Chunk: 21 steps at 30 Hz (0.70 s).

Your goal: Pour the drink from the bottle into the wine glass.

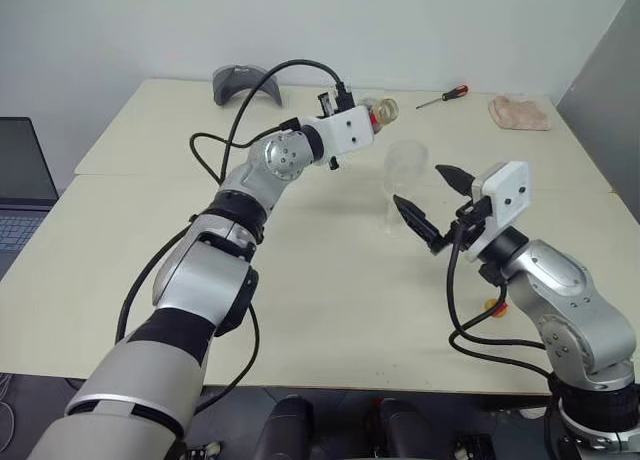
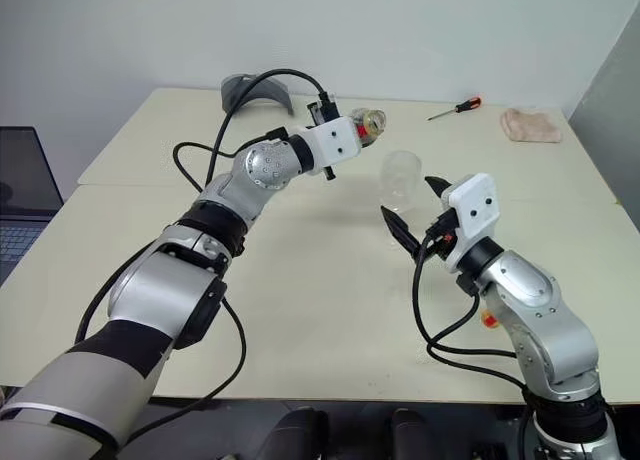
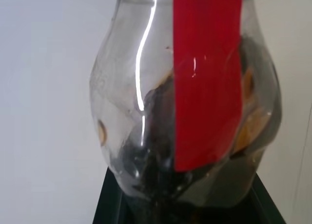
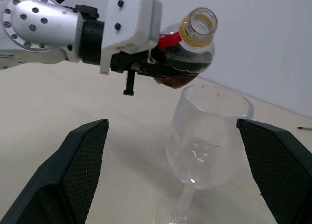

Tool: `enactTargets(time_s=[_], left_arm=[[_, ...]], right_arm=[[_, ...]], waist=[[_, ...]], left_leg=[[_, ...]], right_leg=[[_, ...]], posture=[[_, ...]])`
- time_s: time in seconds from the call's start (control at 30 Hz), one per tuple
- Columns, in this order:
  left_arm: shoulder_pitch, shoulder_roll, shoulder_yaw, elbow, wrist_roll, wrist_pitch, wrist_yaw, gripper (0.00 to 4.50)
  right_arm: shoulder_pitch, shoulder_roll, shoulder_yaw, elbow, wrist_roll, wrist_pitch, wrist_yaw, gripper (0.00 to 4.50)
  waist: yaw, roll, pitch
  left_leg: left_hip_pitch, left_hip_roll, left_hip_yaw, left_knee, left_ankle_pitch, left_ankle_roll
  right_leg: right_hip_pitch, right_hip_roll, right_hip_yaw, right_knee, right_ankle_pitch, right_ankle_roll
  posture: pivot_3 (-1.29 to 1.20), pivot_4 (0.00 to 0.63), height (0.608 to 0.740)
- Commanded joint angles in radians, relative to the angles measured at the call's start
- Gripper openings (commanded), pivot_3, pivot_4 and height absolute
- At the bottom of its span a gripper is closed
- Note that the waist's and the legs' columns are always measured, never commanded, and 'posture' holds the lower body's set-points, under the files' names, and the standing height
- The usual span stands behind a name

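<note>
Dark brown drink sits in the lower side of the bottle, which the left hand holds clamped around its round body, lifted off the table and tipped over so that its open yellow-ringed mouth points sideways and a little upward, just above and behind the rim of the wine glass. That arm reaches forward across the middle of the table with the elbow bent and the wrist rolled, its white wrist block roughly level. In the left wrist view the clear bottle wall and its red strap press close against the black fingers, with the dark liquid pooled low inside. The wine glass stands upright on its foot on the pale table, its bowl looking clear and empty, nearer than the bottle's body and a little to its right. The right hand hovers just beside the glass on the near right side, its two black fingers spread wide with the glass between their lines but touching neither; the gripper points forward and slightly up toward the stem and bowl. Farther back on the table lie a red-handled screwdriver, a crumpled pinkish cloth and a grey curved object, all well apart from the glass.
</note>
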Motion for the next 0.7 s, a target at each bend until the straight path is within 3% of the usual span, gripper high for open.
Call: enactTargets(time_s=[0.03, 0.7], left_arm=[[-0.069, 0.0, -0.035, 0.01, 0.062, -0.046, 0.078, 0.88], [-0.158, 0.0, -0.139, 0.082, 0.232, -0.078, 0.245, 0.84]], right_arm=[[-0.022, 0.012, -0.001, -0.02, -0.019, -0.022, -0.003, 4.5], [-0.042, 0.05, 0.006, 0.0, -0.073, 0.068, -0.044, 4.5]], waist=[[0.001, 0.0, 0.0], [0.0, 0.0, 0.0]], left_leg=[[0.0, 0.0, 0.0, 0.0, 0.0, 0.0], [0.0, 0.0, 0.001, 0.0, 0.0, 0.0]], right_leg=[[0.0, 0.0, 0.0, 0.0, 0.0, 0.0], [0.0, 0.0, 0.0, 0.0, 0.0, 0.0]], posture=[[0.0, 0.15, 0.74], [0.0, 0.15, 0.74]])
